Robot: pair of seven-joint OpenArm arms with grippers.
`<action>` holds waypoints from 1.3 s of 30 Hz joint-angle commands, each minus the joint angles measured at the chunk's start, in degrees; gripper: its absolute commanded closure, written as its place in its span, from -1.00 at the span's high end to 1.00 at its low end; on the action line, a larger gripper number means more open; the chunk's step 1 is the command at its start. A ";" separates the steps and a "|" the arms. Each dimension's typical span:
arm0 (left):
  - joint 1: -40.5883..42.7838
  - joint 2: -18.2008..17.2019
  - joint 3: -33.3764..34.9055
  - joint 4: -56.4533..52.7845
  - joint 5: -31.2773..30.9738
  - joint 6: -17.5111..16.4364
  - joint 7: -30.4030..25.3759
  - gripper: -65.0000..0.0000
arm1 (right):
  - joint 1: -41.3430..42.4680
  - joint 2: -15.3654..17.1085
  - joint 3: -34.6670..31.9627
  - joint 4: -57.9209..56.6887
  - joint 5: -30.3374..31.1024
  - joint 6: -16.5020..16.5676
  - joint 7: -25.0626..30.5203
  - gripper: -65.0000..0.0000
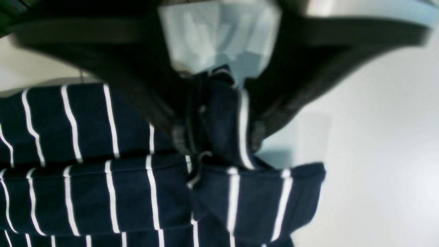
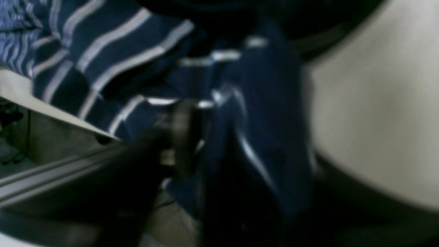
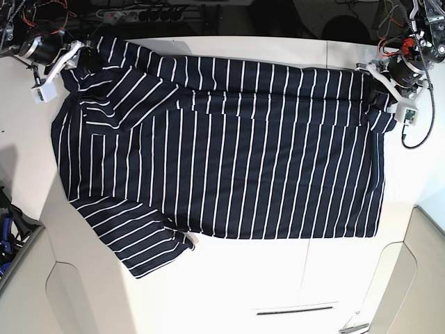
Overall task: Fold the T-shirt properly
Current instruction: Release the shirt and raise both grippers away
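1. Two tools were at work on one garment, each at a far corner of it, near the top of the base view.
2. The T-shirt [image 3: 222, 160] lay spread flat across the white surface [image 3: 229, 292], dark navy with thin white stripes, filling most of the middle of the frame.
3. One sleeve stuck out toward the lower left of the base view, close to the edge of the surface.
4. Along the top edge of the shirt a strip of fabric lay doubled over on itself, running from the upper left to the upper right.
5. The left tool [image 3: 381, 97] sat at the upper right of the base view, right on the shirt's corner.
6. From the left wrist view, its dark fingers [image 1: 144, 103] stood either side of a bunched ridge of striped cloth in the middle of the frame; the left tool [image 1: 212, 133] was opening around that fold, though the blur made it hard to be sure how widely.
7. The right tool [image 3: 80, 59] was at the upper left of the base view, against the collar end of the shirt.
8. The right wrist view was dark and smeared; a hanging fold of navy cloth filled the centre near the right tool [image 2: 205, 130], and I could not tell whether it was spread or pressed together.
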 commanded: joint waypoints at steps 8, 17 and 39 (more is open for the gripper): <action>-0.13 -1.11 -4.90 1.14 -1.64 -2.23 -0.46 -0.18 | 1.36 4.96 2.56 0.87 1.03 0.11 0.44 0.17; -0.44 -4.66 -17.62 1.14 -18.58 -8.37 5.60 -0.18 | 9.01 5.44 14.08 0.87 1.53 -0.20 0.28 0.17; -7.08 -13.33 -20.20 -1.90 -20.63 -5.97 3.87 0.04 | 22.43 6.93 14.40 -1.22 -2.54 -0.37 7.43 0.17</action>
